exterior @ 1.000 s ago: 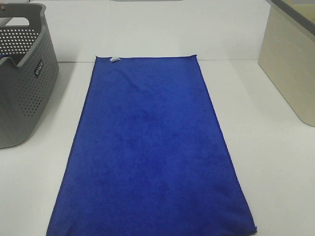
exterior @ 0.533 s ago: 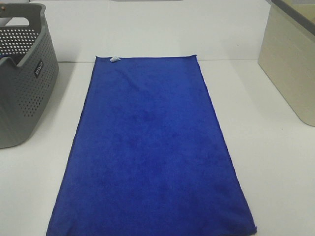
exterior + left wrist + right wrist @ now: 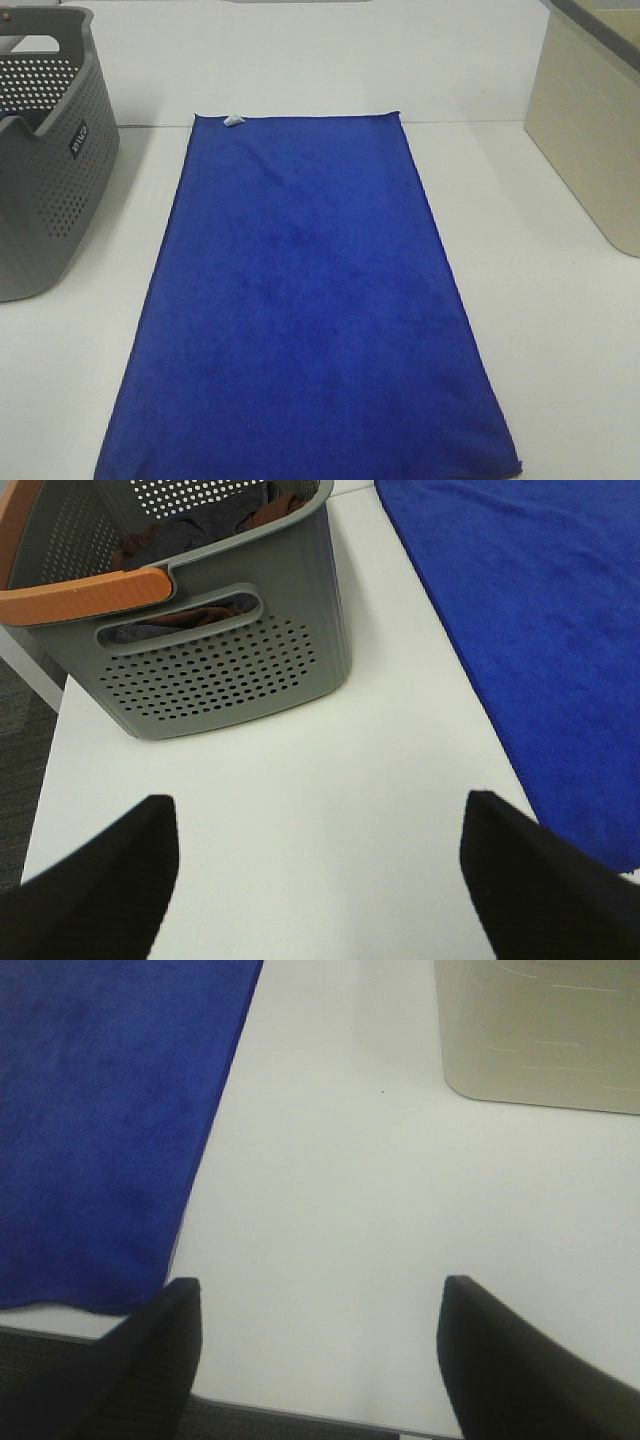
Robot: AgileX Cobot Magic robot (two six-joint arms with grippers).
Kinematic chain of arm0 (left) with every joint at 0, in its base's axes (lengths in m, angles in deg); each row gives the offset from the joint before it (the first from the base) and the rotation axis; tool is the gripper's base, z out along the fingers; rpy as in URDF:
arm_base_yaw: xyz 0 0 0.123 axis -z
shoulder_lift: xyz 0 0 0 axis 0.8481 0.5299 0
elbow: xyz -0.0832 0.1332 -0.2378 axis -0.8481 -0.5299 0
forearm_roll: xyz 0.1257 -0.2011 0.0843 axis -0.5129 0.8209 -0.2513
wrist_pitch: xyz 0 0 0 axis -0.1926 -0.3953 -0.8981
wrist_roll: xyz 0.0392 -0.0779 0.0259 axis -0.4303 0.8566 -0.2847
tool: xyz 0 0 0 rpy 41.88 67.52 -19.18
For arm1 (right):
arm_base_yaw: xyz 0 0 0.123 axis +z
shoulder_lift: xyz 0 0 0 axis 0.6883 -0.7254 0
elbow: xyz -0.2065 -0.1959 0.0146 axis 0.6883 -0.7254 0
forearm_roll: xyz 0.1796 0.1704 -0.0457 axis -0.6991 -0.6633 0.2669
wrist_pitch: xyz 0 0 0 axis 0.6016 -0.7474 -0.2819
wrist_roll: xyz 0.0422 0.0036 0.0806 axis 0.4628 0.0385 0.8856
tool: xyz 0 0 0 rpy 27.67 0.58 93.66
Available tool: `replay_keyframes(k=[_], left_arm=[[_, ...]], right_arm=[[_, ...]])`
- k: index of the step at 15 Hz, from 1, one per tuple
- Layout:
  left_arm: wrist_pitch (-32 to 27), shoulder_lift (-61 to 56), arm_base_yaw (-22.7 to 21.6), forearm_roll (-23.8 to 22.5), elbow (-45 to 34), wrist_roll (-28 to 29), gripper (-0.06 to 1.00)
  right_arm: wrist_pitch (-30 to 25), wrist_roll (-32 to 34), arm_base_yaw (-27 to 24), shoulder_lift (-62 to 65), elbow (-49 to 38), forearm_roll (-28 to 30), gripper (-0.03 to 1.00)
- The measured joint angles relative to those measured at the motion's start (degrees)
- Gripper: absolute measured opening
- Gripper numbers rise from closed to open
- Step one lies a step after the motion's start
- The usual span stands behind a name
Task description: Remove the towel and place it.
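The royal-blue towel (image 3: 305, 300) lies spread flat down the middle of the white table, a small white tag (image 3: 231, 121) at its far left corner. Neither arm shows in the exterior high view. My left gripper (image 3: 318, 880) is open with nothing between its fingers, above bare table between the grey basket (image 3: 215, 670) and the towel's edge (image 3: 540, 630). My right gripper (image 3: 318, 1360) is also open and empty, over the table's near edge, with the towel's near right corner (image 3: 100, 1140) off to one side.
The grey perforated basket (image 3: 50, 170) with an orange handle (image 3: 80, 592) stands at the left and holds dark clothes (image 3: 200, 530). A beige bin (image 3: 590, 130) stands at the right. The table's front edge (image 3: 300, 1408) runs just under the right gripper.
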Motion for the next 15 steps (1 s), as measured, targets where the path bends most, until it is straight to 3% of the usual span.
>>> replay_keyframes(k=[15], left_arm=[[0.0, 0.0, 0.0, 0.0, 0.0, 0.0, 0.74]], right_arm=[[0.1, 0.0, 0.0, 0.0, 0.0, 0.0, 0.67]])
